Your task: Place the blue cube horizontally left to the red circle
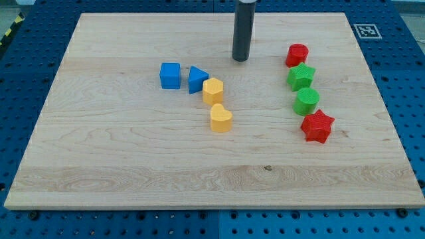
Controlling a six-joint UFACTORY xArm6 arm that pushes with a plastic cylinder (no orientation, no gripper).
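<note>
Pale wooden board [133, 166] on blue pegboard. Dark rod, no fingers, nothing held; my tip [240, 60] between blue cube [170, 76] at the view's left and red circle block [297, 54] at the view's right, touching neither. Blue triangle block [196, 79] just beside cube, against yellow hexagon block [213, 91].

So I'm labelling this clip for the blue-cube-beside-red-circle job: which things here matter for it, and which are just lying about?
Part of the job:
- blue cube
- red circle, at the top of the right-hand column
- my tip, between the two, touching neither

Just lying about:
- blue triangle
- yellow hexagon
- yellow heart
- green star
- green circle
- red star
</note>
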